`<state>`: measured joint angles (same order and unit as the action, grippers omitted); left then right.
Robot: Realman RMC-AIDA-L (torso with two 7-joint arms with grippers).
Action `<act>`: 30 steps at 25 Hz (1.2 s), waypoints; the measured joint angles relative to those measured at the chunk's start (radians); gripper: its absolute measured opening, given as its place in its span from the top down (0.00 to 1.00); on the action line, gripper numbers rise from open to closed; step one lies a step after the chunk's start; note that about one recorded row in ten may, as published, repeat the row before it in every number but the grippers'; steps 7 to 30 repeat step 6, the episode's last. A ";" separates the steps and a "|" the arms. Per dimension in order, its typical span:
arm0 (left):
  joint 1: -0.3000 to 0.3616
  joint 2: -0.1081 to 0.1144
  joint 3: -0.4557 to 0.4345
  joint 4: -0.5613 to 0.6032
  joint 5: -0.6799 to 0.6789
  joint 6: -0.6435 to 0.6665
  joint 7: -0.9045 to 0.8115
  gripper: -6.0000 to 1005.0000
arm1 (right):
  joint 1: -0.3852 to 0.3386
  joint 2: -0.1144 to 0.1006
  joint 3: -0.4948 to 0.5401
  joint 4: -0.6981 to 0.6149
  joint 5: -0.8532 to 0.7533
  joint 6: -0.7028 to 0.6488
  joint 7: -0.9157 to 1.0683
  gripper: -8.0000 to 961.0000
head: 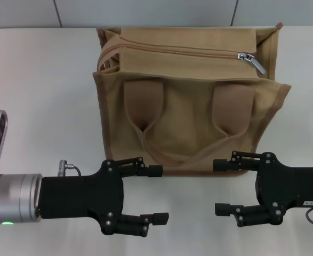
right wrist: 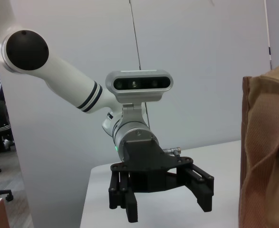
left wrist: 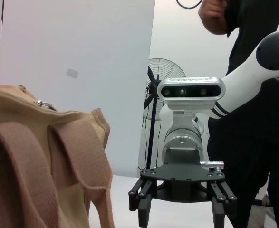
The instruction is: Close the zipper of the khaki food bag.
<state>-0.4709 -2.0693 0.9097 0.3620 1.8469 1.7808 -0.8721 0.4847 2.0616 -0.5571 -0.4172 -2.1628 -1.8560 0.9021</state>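
Note:
The khaki food bag (head: 191, 114) stands upright at the middle back of the white table, its two brown handles hanging down the front. The zipper (head: 188, 52) runs across the top, with its silver pull tab (head: 252, 61) near the right end. My left gripper (head: 159, 194) is open and empty in front of the bag's lower left corner. My right gripper (head: 220, 186) is open and empty in front of the lower right corner. The bag shows in the left wrist view (left wrist: 39, 161) and the right wrist view (right wrist: 267, 152). Each wrist view shows the other arm's gripper (left wrist: 182, 204) (right wrist: 160, 194).
The white table (head: 39, 96) stretches to both sides of the bag. A person in dark clothes (left wrist: 253, 95) and a standing fan (left wrist: 160, 85) are behind the right arm in the left wrist view.

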 joint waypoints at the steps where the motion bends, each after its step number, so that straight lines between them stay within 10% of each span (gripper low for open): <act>1: 0.000 0.000 0.000 0.000 0.000 0.000 0.001 0.17 | 0.000 0.000 0.000 0.000 0.000 0.000 0.000 0.17; 30: 0.001 0.000 0.000 0.000 0.000 0.000 0.003 0.17 | 0.000 0.000 -0.002 0.000 0.000 0.000 0.000 0.17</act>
